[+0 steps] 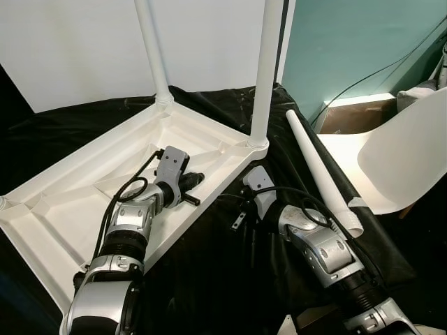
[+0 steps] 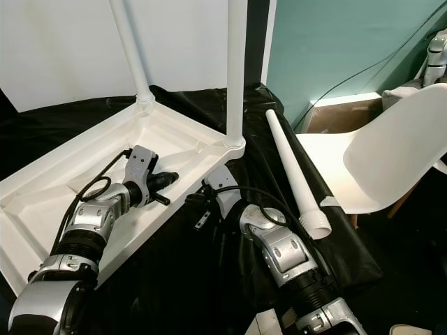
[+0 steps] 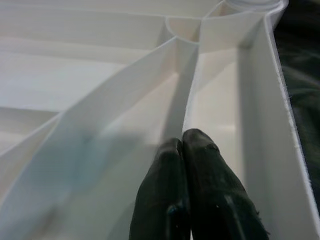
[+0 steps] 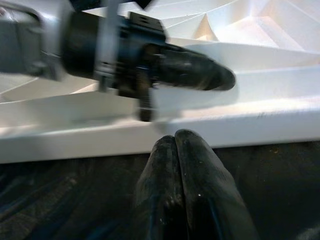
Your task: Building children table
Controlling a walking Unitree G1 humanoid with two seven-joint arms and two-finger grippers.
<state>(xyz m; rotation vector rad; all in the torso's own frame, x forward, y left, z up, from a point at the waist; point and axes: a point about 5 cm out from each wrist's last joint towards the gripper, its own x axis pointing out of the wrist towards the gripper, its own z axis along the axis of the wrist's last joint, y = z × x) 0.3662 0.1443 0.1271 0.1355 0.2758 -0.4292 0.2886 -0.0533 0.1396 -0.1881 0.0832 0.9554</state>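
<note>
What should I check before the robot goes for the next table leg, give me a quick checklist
1. Tabletop upside down on the black cloth: ok.
2. Two legs standing upright in the far corner sockets, far leg and near leg: ok; whether they are tight, cannot tell.
3. Loose leg lying on the cloth to the right of the tabletop, nothing on top of it: ok.
4. Left end effector shut and empty, above the tabletop's inner ribs: ok.
5. Right end effector shut and empty, low over the cloth beside the tabletop's rim: not ok for grasping, must open first.
6. White chair close to the loose leg's wide end: possible obstruction, cannot tell.
</note>
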